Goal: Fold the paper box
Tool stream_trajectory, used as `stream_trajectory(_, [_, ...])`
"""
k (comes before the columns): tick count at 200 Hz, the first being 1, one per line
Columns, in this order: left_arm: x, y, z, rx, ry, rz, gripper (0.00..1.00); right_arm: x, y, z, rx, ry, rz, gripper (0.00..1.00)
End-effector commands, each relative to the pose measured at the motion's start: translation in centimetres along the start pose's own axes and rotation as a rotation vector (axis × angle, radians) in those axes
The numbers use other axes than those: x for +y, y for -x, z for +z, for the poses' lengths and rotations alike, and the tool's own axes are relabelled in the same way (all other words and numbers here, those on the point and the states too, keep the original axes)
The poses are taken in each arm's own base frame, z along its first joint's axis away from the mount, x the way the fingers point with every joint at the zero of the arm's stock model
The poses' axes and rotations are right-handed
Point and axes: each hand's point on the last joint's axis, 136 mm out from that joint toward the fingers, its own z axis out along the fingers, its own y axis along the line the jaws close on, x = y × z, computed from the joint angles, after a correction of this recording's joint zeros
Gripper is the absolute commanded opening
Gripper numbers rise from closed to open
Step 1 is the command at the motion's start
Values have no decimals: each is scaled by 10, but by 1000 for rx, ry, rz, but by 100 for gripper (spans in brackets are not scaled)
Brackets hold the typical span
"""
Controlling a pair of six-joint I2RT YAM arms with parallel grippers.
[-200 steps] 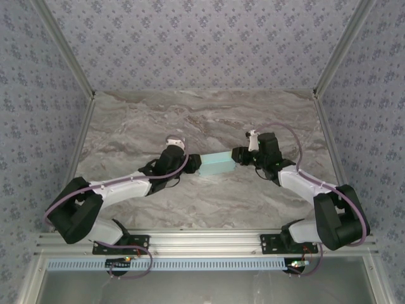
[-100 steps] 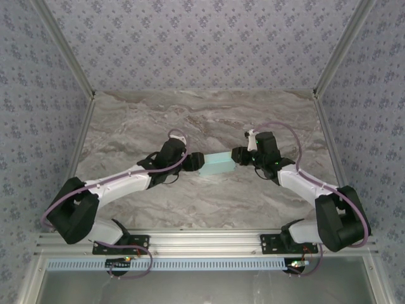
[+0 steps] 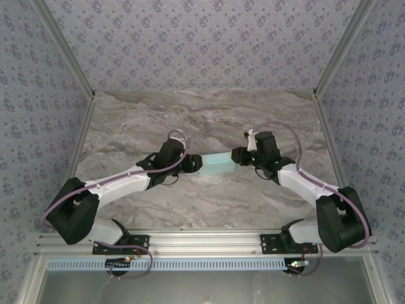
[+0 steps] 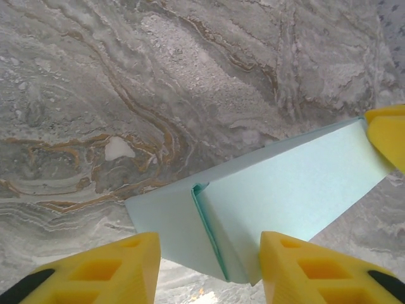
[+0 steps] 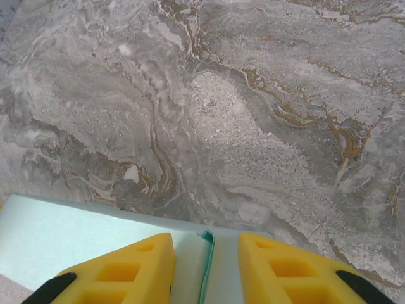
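grey marbled table (image 3: 158,120) sitting inside floral-papered walls (image 3: 202,44) | left claw (image 4: 210,236) straddling pale turquoise raised card box (image 4: 297,183), grip unclear tbh | right claw (image 5: 205,237) standing parted at other end

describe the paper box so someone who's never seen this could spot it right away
On the grey marbled table, look to the middle. Between the left end effector and right end effector is the paper box: a raised, pale turquoise card box, plain and straight-edged against the veined stone.
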Motion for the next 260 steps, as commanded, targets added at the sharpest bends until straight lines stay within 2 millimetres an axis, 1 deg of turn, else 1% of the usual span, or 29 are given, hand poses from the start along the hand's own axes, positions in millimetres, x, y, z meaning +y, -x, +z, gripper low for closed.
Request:
stream_trajectory(1, [33,-34,8,101,75,-34,40,-23,-83,-4,329,-49,47,37])
stream_trajectory(39, [49,-49,13,129,110,-40,35,-14,-79,-8,364,70,100,39])
stream_trajectory(52, [54,-53,15,136,117,-44,34,-13,-81,-7,379,103,127,39])
stream_trajectory(61, [57,-57,16,145,124,-51,33,-14,-86,-5,396,107,137,39])
stream_trajectory(79, [66,-67,18,163,144,-64,32,-22,-97,-3,419,83,171,37])
stream_trajectory(93, [73,-76,19,178,161,-84,31,-31,-106,-1,425,58,222,34])
stream_trajectory(124, [96,-97,21,197,214,-134,28,-47,-122,-1,424,-12,266,30])
stream_trajectory(137, [103,-102,21,192,221,-158,27,-52,-126,-1,419,-32,272,29])
stream_trajectory(144, [103,-103,21,186,214,-170,26,-52,-124,-1,410,-36,268,29])
stream_trajectory(155, [98,-99,22,176,189,-174,26,-53,-120,-2,391,-46,261,28])
stream_trajectory(170, [82,-87,23,161,137,-163,28,-51,-111,-3,371,-41,247,28])
stream_trajectory(186, [63,-67,22,128,84,-141,33,-47,-100,-2,353,-24,228,28])
stream_trajectory(213, [37,-28,15,56,18,-120,45,-43,-89,-1,335,-16,210,28])
stream_trajectory(223, [30,-15,12,33,-3,-120,50,-42,-87,-1,333,-15,208,27])
stream_trajectory(239, [23,-2,8,13,-25,-117,56,-41,-86,-1,331,-14,203,27])
stream_trajectory(247, [20,3,7,4,-34,-115,57,-41,-86,-1,332,-15,200,27])
stream_trajectory(260, [21,6,6,3,-39,-119,58,-40,-84,-1,329,-13,195,28])
